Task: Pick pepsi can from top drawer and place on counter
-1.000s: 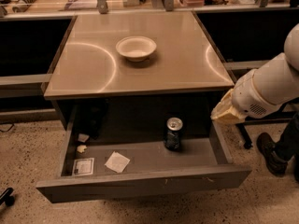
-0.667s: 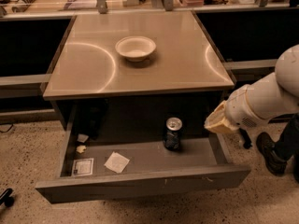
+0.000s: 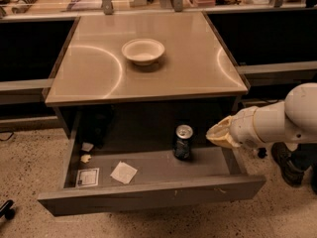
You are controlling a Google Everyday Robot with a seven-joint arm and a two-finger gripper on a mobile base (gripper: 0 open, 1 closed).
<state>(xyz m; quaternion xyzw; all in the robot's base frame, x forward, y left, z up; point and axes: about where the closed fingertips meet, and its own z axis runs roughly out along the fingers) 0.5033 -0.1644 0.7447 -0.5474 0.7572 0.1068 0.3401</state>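
The pepsi can (image 3: 183, 142) stands upright in the open top drawer (image 3: 148, 195), right of its middle and about midway from front to back. It is dark blue with a silver top. My gripper (image 3: 219, 133) is a cream-coloured tip on the white arm coming in from the right. It sits over the drawer's right side, a short way right of the can and about level with its top, not touching it. The counter (image 3: 99, 78) lies above the drawer, beige and glossy.
A white bowl (image 3: 143, 51) sits on the counter, back of centre. In the drawer lie a white paper square (image 3: 123, 172), a small card (image 3: 88, 177) and scraps (image 3: 86, 152) at the left. Dark shelving flanks the counter. A dark shoe-like object (image 3: 287, 163) is on the floor at right.
My arm has moved down and slightly left, bringing the gripper from outside the drawer's right edge to closer beside the can. The can and drawer have not moved.
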